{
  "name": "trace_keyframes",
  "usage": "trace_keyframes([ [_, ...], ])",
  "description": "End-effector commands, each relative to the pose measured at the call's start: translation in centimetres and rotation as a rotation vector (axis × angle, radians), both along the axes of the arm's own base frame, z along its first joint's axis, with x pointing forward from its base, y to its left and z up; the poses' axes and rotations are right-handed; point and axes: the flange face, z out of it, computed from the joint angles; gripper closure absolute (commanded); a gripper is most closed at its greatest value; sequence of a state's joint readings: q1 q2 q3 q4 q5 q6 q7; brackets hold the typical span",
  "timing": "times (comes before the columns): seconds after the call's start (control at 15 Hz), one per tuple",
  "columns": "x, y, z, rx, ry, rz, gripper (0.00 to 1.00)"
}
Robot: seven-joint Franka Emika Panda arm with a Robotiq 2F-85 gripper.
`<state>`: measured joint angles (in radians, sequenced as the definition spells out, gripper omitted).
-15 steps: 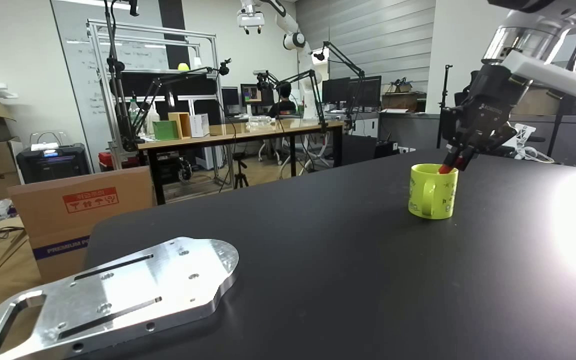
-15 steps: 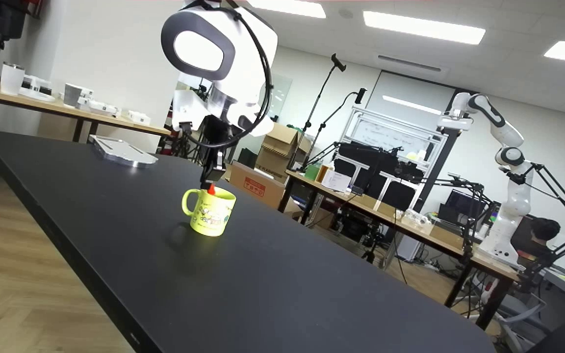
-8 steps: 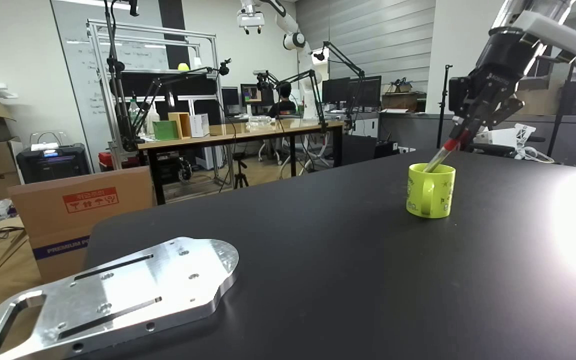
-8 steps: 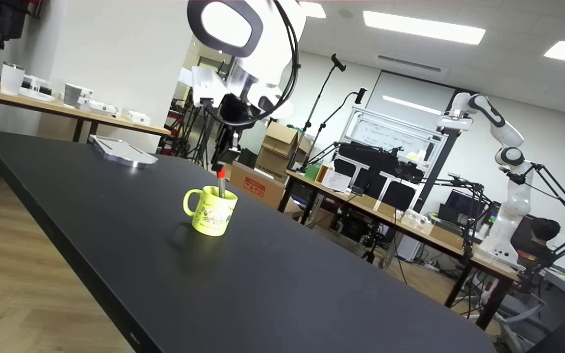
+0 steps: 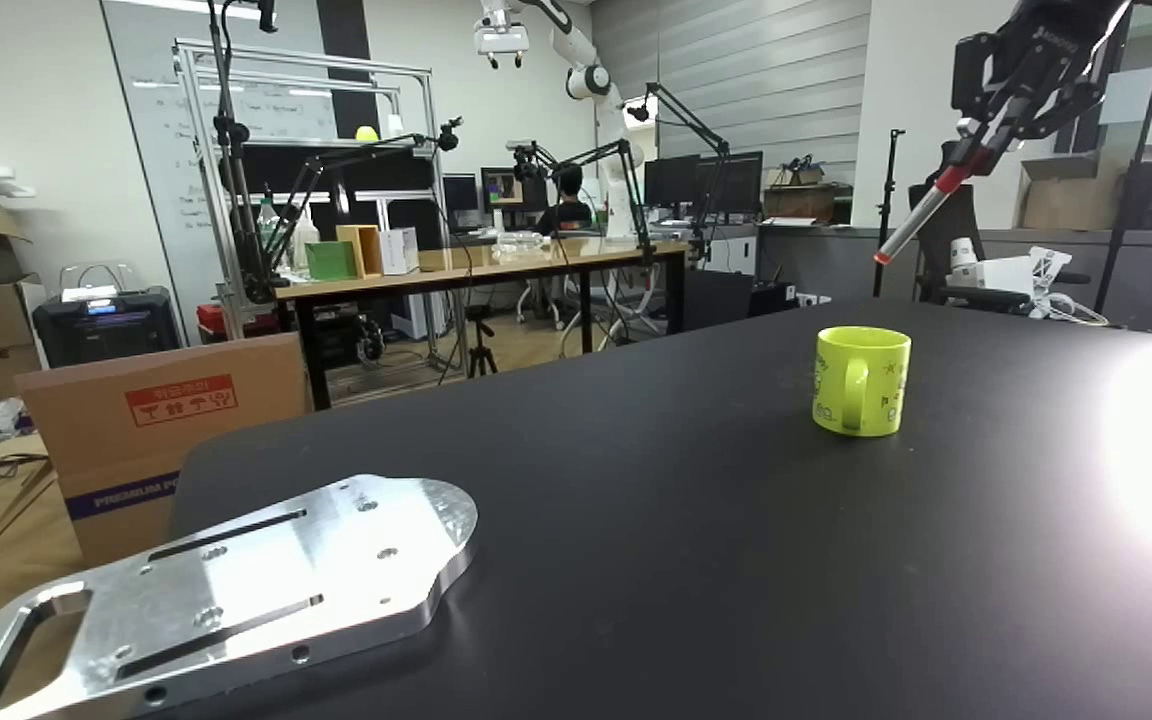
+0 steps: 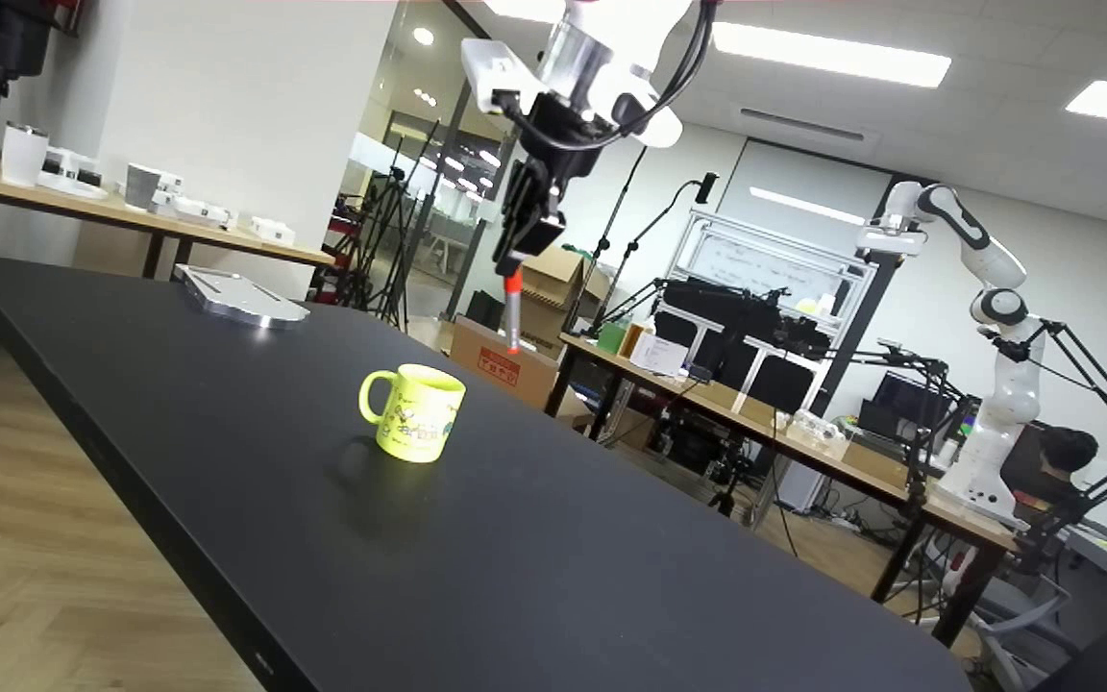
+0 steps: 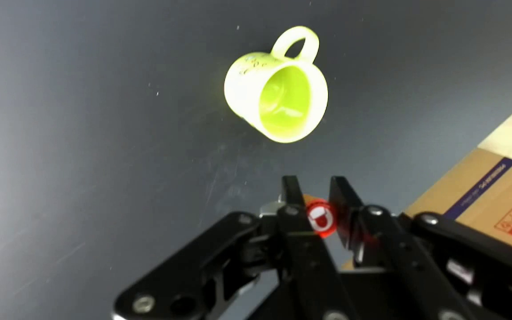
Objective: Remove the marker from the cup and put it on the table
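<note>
In both exterior views the arm [image 6: 576, 67] leans in from the top edge, tipped so that the tool [image 7: 316, 195] slants down toward 7 o'clock. The tool hangs in the air, well above the surface [image 5: 636, 520], clamped around the marker [image 5: 921, 222]: it grips the upper red end while the pale shaft sticks out below. In an exterior view the marker follows the tool's slant, tip between 7 and 8 o'clock; it is out of the cup [image 5: 862, 385], apart from both cup and surface. The cup stands upright on the surface, close to 6 o'clock from the marker's tip in that view. In the wrist view the tool reaches in from 6 o'clock, the marker's red end face showing in its grip; the cup is at 11 o'clock from the tool, handle turned to 1 o'clock, and a carton [image 7: 487, 204] shows at 3 o'clock. In an exterior view a metal plate [image 6: 241, 296] lies at 10 o'clock from the cup.
</note>
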<state>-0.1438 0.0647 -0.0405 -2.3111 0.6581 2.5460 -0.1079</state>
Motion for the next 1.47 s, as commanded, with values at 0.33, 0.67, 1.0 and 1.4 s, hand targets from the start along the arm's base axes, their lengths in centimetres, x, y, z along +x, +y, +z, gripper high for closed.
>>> trace_keyframes([
  [0.33,-0.5,-6.8,-7.9,-0.245,-0.104,-0.221,0.94],
  [0.67,-1.3,-8.1,-18.7,-0.393,-0.013,-0.282,0.94],
  [1.0,-1.6,-8.5,-24.4,-0.397,0.089,-0.277,0.94],
  [1.4,0.2,-8.7,-23.0,-0.338,0.143,-0.290,0.53],
])
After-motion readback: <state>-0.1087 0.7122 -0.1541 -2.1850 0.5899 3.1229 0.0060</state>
